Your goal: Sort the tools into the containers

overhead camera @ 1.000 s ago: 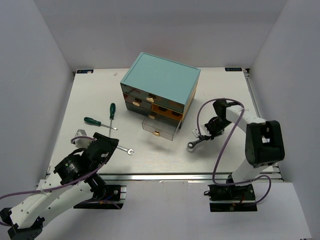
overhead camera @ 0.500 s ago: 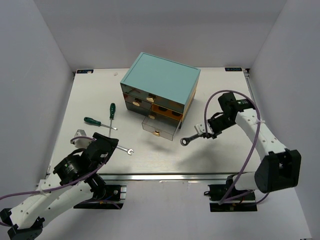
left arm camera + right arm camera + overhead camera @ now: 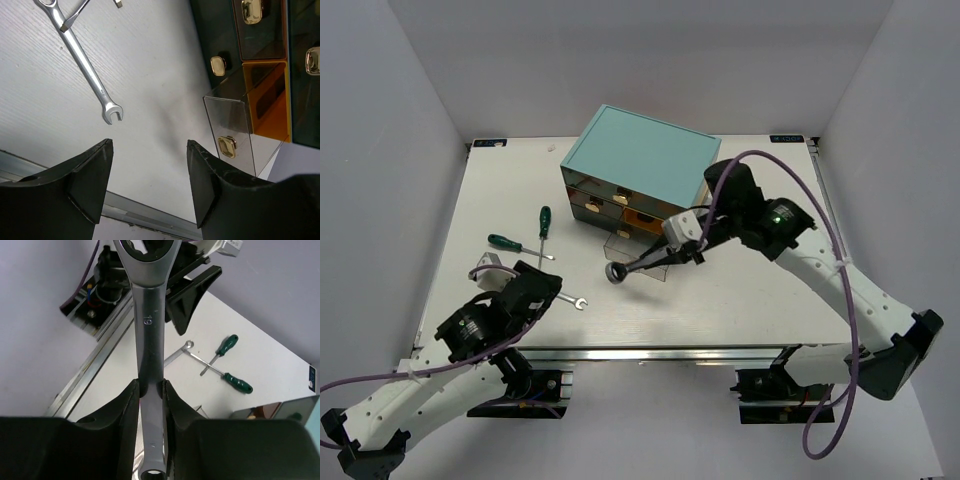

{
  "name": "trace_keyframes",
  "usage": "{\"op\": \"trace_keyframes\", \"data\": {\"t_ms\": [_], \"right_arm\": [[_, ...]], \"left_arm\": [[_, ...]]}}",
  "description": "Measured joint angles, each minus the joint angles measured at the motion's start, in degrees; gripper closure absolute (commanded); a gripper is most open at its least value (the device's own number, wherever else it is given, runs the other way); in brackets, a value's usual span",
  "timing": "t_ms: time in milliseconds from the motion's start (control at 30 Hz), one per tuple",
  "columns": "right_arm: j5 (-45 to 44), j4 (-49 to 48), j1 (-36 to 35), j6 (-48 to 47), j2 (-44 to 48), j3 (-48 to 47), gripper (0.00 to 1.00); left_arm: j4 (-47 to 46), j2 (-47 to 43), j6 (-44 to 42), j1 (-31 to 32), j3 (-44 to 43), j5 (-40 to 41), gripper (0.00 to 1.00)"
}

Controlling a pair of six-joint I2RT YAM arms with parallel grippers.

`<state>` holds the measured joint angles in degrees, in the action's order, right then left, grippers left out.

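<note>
Now the right gripper (image 3: 686,251), clamped on one wrench (image 3: 645,264), has carried it off the worktop (image 3: 740,300) to above the open drawer (image 3: 225,120), so release is judged next; the left gripper (image 3: 150,150) stands apart.

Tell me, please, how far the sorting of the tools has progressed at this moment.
Done: one clear drawer is pulled open; no item shows inside it. In hand: the right tool grips a silver wrench above the table, near that drawer. Remaining: the second wrench and two green screwdrivers lie on the table; the left tool is open and empty.
</note>
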<state>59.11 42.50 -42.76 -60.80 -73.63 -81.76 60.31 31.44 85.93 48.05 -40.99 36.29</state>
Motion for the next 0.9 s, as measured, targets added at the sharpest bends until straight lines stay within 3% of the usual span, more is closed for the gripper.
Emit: {"op": "trace_keyframes", "data": {"t_ms": [133, 267, 567, 900], "right_arm": [[-0.3, -17.5, -1.6, 12.8, -3.0, 5.0, 1.0], [-2.0, -23.1, -1.6, 14.6, -8.4, 6.7, 1.0], [-7.7, -21.5, 1.2, 3.6, -15.6, 6.5, 1.0], [-12.7, -8.7, 6.9, -11.6, -21.0, 1.7, 1.0]], "left_arm": [[-0.7, -0.4, -0.5, 0.0, -0.1, 0.2, 0.3], [-1.1, -1.7, -0.6, 0.0, -0.1, 0.3, 0.3], [-2.1, -2.5, -0.6, 0.0, -0.1, 0.3, 0.3], [-2.2, -2.5, -0.6, 0.0, -0.1, 0.3, 0.3]]}}
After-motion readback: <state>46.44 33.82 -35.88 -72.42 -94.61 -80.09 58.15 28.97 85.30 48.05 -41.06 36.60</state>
